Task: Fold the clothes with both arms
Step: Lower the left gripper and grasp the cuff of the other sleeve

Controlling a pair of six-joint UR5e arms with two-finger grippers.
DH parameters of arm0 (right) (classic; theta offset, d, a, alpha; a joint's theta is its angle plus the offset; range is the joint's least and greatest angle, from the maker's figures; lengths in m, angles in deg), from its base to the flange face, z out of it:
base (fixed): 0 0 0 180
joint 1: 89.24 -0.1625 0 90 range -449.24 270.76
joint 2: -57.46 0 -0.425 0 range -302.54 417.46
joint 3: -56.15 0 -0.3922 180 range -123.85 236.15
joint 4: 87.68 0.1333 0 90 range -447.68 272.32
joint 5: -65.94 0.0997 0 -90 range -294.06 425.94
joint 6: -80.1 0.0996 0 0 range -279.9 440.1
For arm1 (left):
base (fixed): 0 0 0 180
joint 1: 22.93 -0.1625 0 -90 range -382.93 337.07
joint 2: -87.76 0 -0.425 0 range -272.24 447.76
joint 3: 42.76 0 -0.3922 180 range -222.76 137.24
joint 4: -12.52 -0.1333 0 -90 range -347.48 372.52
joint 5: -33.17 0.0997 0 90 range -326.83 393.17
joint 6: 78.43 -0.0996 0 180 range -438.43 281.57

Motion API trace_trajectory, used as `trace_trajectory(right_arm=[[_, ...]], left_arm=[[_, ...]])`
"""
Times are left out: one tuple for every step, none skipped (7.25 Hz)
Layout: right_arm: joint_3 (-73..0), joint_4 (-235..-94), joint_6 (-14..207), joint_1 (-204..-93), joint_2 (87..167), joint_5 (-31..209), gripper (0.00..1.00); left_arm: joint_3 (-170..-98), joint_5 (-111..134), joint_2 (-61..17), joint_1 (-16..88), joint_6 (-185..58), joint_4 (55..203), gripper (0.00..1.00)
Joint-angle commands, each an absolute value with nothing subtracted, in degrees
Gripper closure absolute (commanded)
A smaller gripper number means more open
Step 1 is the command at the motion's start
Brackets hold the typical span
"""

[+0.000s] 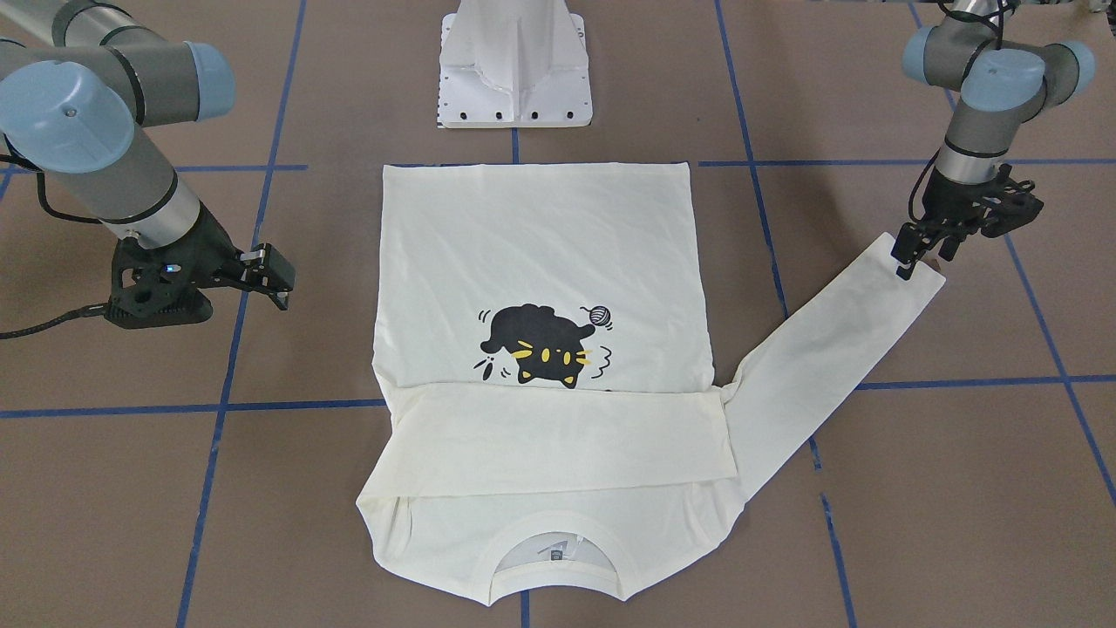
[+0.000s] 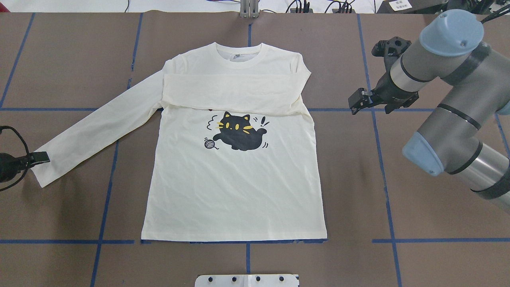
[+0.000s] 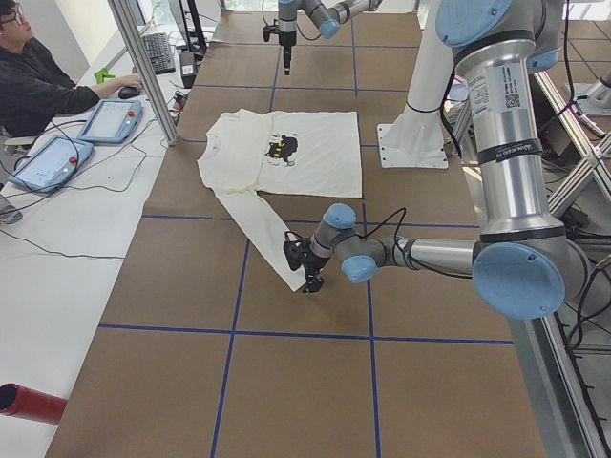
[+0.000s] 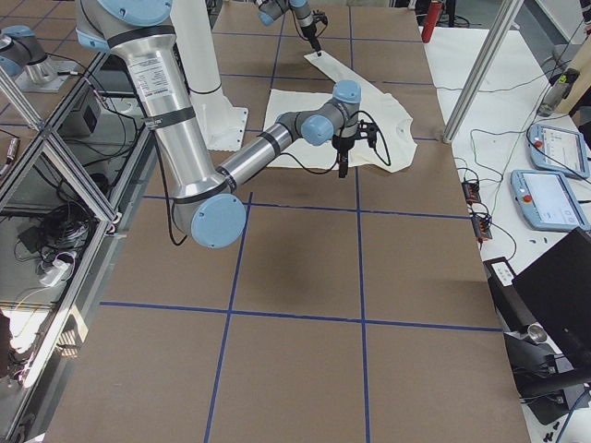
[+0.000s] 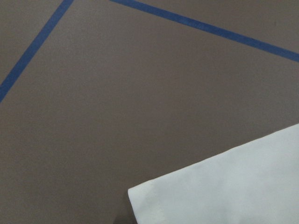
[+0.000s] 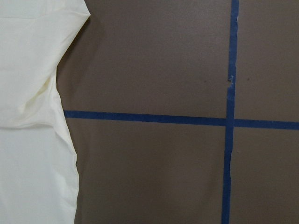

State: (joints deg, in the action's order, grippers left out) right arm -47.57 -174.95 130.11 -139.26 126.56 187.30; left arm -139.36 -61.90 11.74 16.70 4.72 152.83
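The cream T-shirt (image 2: 235, 191) lies flat, cat print (image 2: 237, 135) up, collar away from the robot. One sleeve (image 2: 231, 93) is folded across the chest. The other sleeve (image 2: 95, 131) stretches out flat toward my left. My left gripper (image 1: 907, 257) is low at that sleeve's cuff (image 5: 224, 186), fingertips touching its corner; it is open. My right gripper (image 2: 354, 101) hovers open beside the shirt's shoulder, holding nothing and clear of the shirt's edge (image 6: 32, 116).
The white pedestal base (image 1: 514, 65) stands just behind the shirt's hem. Blue tape lines (image 2: 382, 159) cross the brown table. In the exterior left view a person (image 3: 29, 76) sits at a side desk with pendants (image 3: 110, 119).
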Motion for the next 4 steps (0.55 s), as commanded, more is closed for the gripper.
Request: trace_trajectory(right_arm=[[-47.5, -175.0, 130.1, -139.3, 126.5, 187.3, 0.00], [-47.5, -175.0, 130.1, -139.2, 126.5, 187.3, 0.00], [-47.5, -175.0, 130.1, -139.2, 126.4, 187.3, 0.00], [-47.5, -175.0, 130.1, -139.2, 126.4, 187.2, 0.00]], left_arm=[[-139.7, -61.9, 12.0, 16.7, 4.7, 152.9, 0.18], [-139.7, -61.9, 12.1, 16.6, 4.7, 153.0, 0.18], [-139.7, -62.0, 12.2, 16.6, 4.7, 153.0, 0.18], [-139.8, -62.2, 12.2, 16.6, 4.7, 153.0, 0.18]])
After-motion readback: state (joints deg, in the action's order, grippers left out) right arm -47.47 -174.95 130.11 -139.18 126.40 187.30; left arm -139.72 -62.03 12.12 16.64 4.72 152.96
